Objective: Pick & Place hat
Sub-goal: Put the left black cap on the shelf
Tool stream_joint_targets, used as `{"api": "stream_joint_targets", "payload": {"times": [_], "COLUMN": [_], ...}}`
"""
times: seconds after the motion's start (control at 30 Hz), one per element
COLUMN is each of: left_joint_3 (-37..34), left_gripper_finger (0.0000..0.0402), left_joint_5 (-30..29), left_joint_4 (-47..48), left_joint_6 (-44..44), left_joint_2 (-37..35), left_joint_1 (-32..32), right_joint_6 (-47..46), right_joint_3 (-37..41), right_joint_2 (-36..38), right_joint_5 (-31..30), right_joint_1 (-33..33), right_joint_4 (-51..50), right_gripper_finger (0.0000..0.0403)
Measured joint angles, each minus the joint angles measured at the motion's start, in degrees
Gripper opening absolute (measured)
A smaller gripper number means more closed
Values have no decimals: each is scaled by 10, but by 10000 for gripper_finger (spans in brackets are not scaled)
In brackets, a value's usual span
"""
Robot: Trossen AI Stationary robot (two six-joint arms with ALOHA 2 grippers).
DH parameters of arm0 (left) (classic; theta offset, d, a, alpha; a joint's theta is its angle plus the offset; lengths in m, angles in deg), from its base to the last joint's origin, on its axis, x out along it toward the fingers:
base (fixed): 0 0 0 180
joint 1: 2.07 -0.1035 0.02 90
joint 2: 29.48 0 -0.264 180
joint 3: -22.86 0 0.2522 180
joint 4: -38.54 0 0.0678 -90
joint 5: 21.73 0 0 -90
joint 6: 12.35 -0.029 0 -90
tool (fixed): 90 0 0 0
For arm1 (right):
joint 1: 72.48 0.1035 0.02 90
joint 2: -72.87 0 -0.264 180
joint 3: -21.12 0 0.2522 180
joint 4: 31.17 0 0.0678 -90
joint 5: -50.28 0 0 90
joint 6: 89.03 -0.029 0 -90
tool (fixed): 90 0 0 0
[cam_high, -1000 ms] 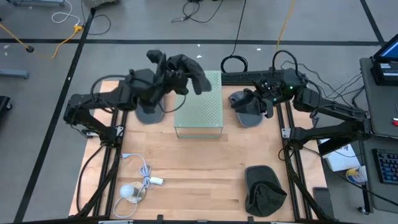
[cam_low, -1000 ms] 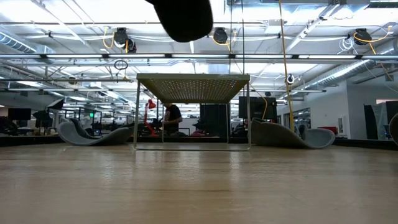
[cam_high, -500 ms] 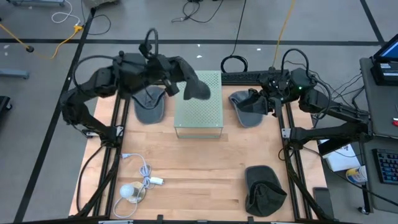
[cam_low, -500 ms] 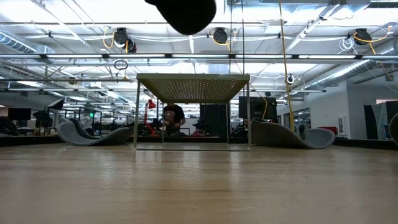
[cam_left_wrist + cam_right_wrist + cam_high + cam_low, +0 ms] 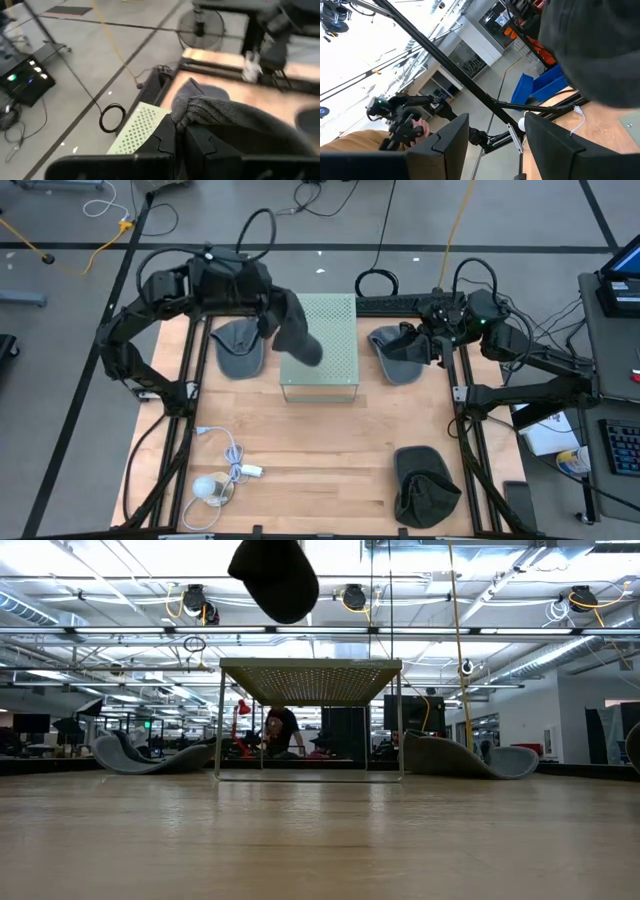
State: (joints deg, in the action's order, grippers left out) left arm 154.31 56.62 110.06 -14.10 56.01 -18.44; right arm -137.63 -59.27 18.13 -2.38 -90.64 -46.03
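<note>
Hat (image 5: 297, 335) dangles from the left claw (image 5: 272, 312), pinched tight in its fingers, hanging over the perforated stand (image 5: 325, 362) on the tabletop (image 5: 320, 460). Right claw (image 5: 432, 340) waits far off, fingers apart, empty.

A wooden bench (image 5: 320, 460) fills the centre of the high view. On it, at upper centre, stands a pale green perforated stand (image 5: 325, 350) on thin legs (seen level in the low view as a small raised platform (image 5: 310, 670)). At the lower left a white cable (image 5: 232, 460) curls beside a round white object (image 5: 207, 488). A black cable coil (image 5: 376, 282) lies on the grey floor at upper centre, and a yellow cord (image 5: 100, 242) crosses the upper left. At the far right edge sits a keyboard (image 5: 620, 448).
</note>
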Motion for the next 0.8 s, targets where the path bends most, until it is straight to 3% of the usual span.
{"api": "stream_joint_targets", "payload": {"times": [0.3,0.5,0.8], "left_joint_3": [0,0,0], "left_gripper_finger": [9,9,9], "left_joint_5": [-52,-98,-232], "left_joint_4": [-26,-42,-60], "left_joint_6": [184,274,406], "left_joint_2": [41,92,150], "left_joint_1": [-46,-56,-56], "right_joint_6": [2,14,40], "right_joint_3": [0,0,0], "right_joint_2": [0,0,0], "right_joint_5": [-44,-106,-148], "right_joint_1": [0,0,0], "right_joint_4": [0,9,112], "right_gripper_finger": [185,183,180]}}
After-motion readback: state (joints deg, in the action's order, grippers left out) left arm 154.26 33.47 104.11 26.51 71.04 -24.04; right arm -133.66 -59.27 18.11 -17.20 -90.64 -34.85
